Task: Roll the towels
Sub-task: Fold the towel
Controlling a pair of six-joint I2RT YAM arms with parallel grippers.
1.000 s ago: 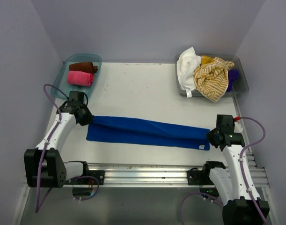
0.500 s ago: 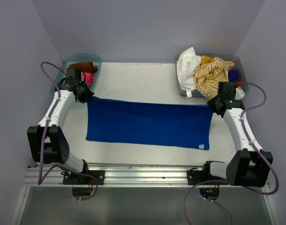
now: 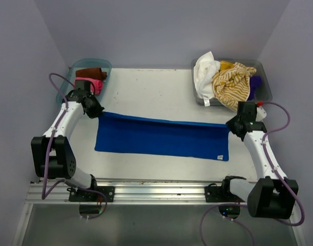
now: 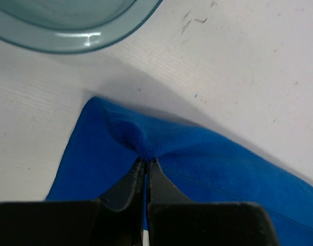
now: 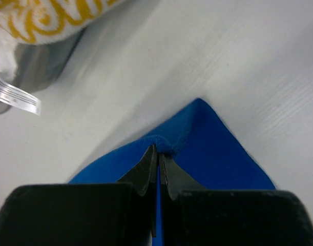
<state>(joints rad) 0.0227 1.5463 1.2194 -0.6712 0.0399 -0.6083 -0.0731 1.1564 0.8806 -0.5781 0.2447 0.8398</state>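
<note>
A royal blue towel [image 3: 161, 137] lies stretched across the middle of the white table [image 3: 151, 89], partly folded along its length. My left gripper [image 3: 97, 111] is shut on its far left corner, and the left wrist view shows the cloth [image 4: 207, 148] bunched at the closed tips [image 4: 146, 160]. My right gripper [image 3: 230, 124] is shut on the far right corner, where the blue cloth [image 5: 217, 148] puckers at the tips [image 5: 159, 151]. Both pinched corners sit low over the table.
A teal bin [image 3: 107, 64] at the back left holds a rolled pink towel [image 3: 92, 84] and a rolled brown towel [image 3: 90, 73]. A grey bin [image 3: 266, 91] at the back right holds loose white [image 3: 205, 69], yellow striped [image 3: 232, 84] and purple [image 3: 255, 82] towels.
Both grippers carried the towel's far edge away from the bases, opening it wide, then drew it back toward the near side. The blue band is narrower than half a second ago.
</note>
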